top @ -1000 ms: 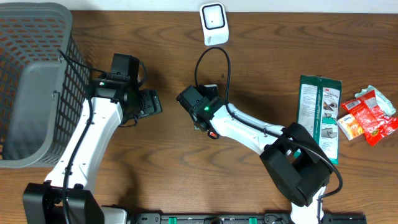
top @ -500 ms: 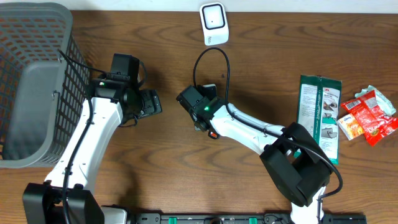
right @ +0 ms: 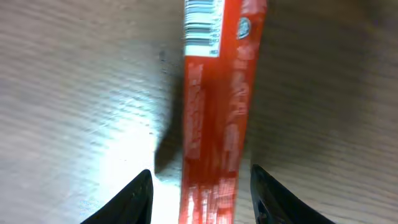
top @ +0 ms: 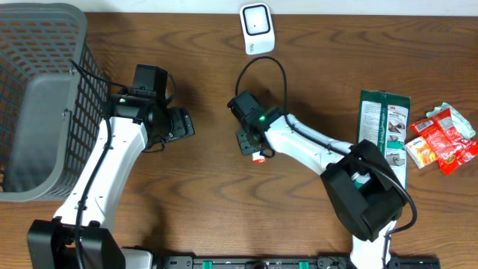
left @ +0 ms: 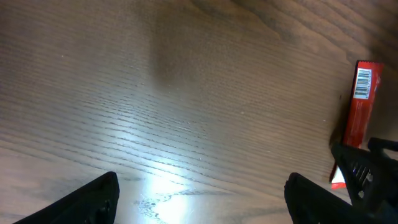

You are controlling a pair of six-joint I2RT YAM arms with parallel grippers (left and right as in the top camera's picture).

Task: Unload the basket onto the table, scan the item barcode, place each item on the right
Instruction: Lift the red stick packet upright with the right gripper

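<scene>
The item is a slim red packet (right: 214, 118) with a white barcode label at its far end. It lies on the wooden table between the fingers of my right gripper (right: 200, 186), which is open with a gap on each side of the packet. In the overhead view only the packet's red tip (top: 259, 157) shows below the right gripper (top: 250, 140). The left wrist view catches the red packet (left: 359, 118) at its right edge, barcode facing up. My left gripper (left: 202, 186) stands open over bare wood, empty, left of the packet. The white scanner (top: 256, 28) sits at the table's far edge.
A grey mesh basket (top: 37, 97) fills the left side. A green package (top: 383, 134) and red snack packs (top: 442, 140) lie at the right. The right arm's black cable (top: 263, 71) loops toward the scanner.
My right gripper has opened from shut, let go of the red packet, and turned slightly. The left arm has not moved.
</scene>
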